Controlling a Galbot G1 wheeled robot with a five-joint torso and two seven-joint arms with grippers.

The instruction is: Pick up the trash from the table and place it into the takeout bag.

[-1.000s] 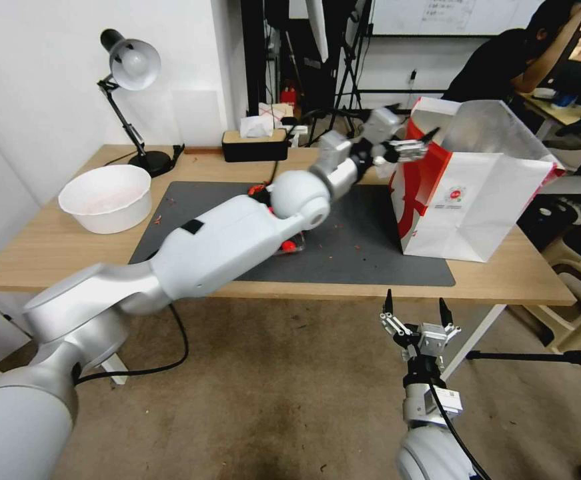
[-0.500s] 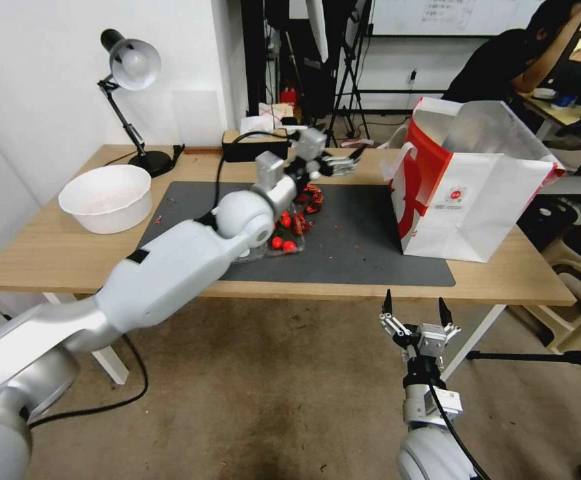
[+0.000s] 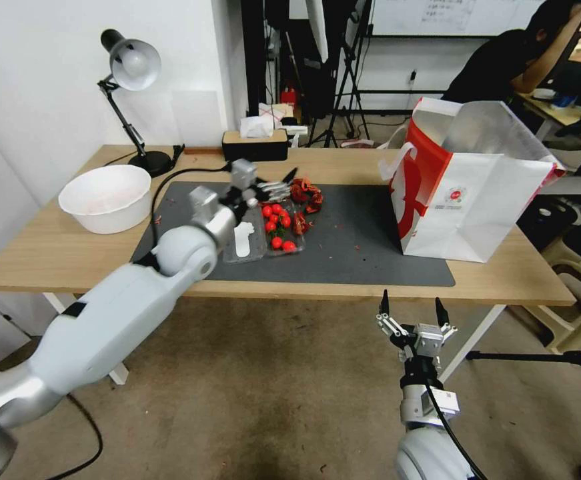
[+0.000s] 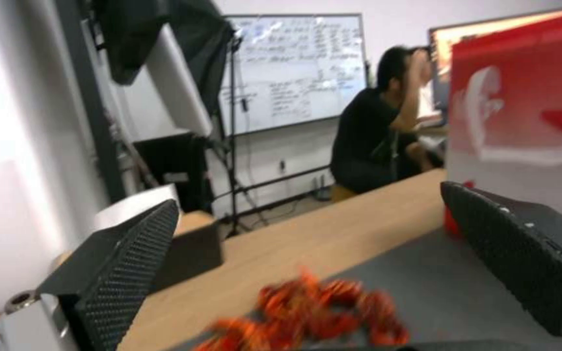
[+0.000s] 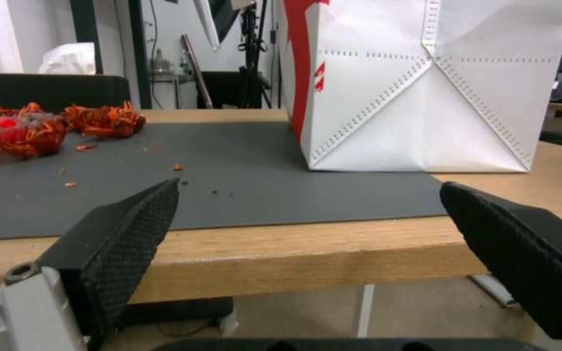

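A: Where is the left gripper [image 3: 285,187] just now?

B: Over the dark grey mat [image 3: 363,233], its fingers spread wide with nothing between them. It hangs above the far end of a clear plastic tray [image 3: 263,233], just beside a heap of crumpled red-orange scraps [image 3: 307,193]. In the left wrist view the same scraps [image 4: 320,307] lie low between the two black pads [image 4: 125,263], and whether anything touches them I cannot tell.

A: What sits in the tray?

B: Small red tomatoes [image 3: 278,227] in the half nearer the scraps, and a white spoon-like shape in the other half.

A: And the takeout bag [image 3: 470,180]?

B: Upright at the mat's right edge, well apart from the left gripper, mouth open, silvery lining showing, red side panel facing the scraps. The right wrist view shows its folded white base [image 5: 417,97] resting partly on the mat, partly on the table [image 5: 333,253].

A: The right gripper [image 3: 410,313]?

B: Parked just short of the table's near edge, in front of the bag, pointing forward with its fingers apart and empty.

A: Anything else on the table?

B: A white bowl [image 3: 107,197] left of the mat, a black desk lamp [image 3: 130,100] behind it, and a black tissue box [image 3: 255,143] at the far edge.
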